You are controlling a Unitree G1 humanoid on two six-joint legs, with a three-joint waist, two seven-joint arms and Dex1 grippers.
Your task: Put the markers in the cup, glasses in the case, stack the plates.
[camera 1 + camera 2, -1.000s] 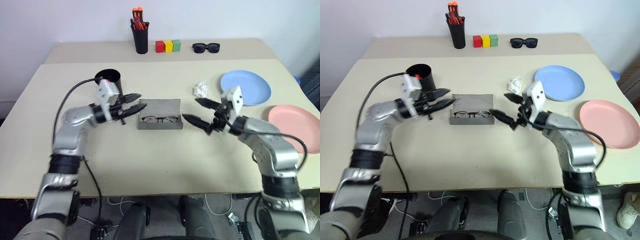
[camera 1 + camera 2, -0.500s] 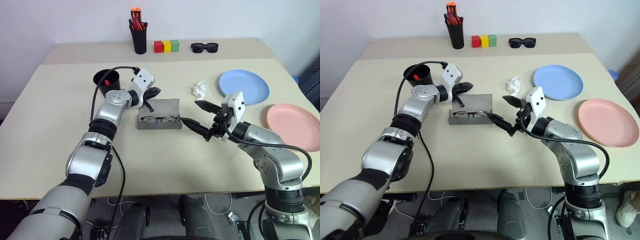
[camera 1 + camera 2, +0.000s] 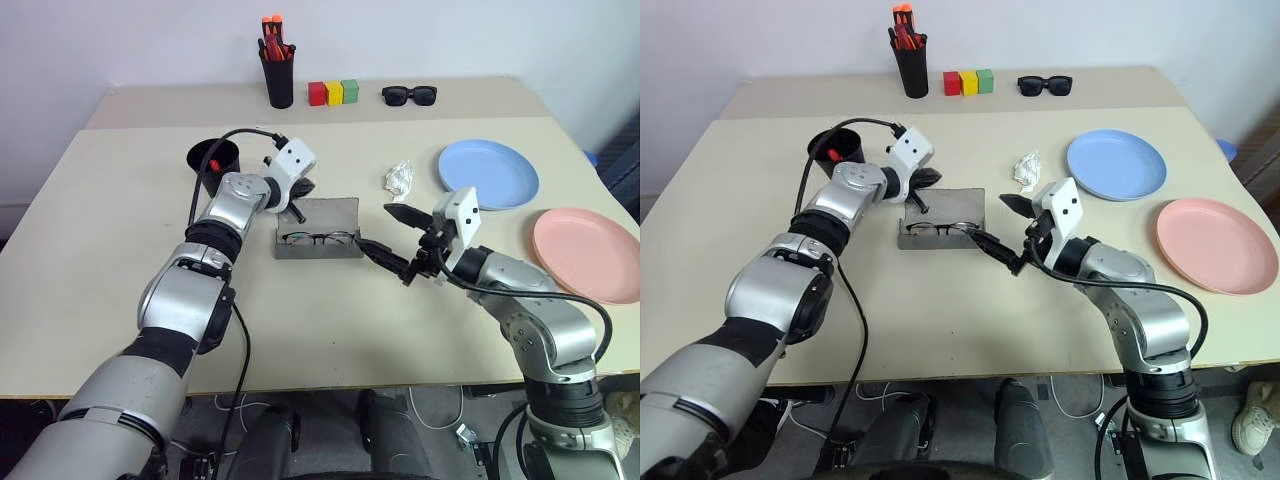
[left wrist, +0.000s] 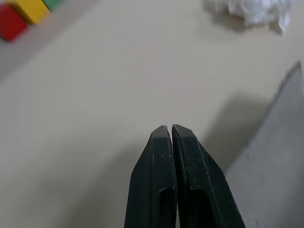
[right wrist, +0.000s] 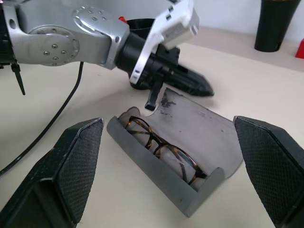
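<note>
The grey case [image 3: 318, 213] lies open mid-table with the glasses [image 3: 320, 239] inside, also seen in the right wrist view as glasses [image 5: 161, 149] in the case [image 5: 204, 126]. My left gripper [image 3: 305, 187] is shut and empty, its tips just behind the case's raised lid [image 4: 280, 156]; I cannot tell whether they touch. My right gripper [image 3: 373, 226] stands open at the case's right end, holding nothing. The black cup [image 3: 213, 160] stands left of the case with a red marker end [image 3: 213, 164] inside. The blue plate [image 3: 490, 173] and pink plate [image 3: 588, 254] lie apart at right.
A crumpled white paper [image 3: 400, 178] lies between the case and the blue plate. Along the back stand a black pen holder [image 3: 279, 75], coloured blocks [image 3: 334, 93] and black sunglasses [image 3: 411, 95]. A black cable [image 3: 240, 135] arcs over the cup.
My left arm swung from the case's left side round to behind its lid, and its fingers closed. The right gripper has stayed open in nearly the same place.
</note>
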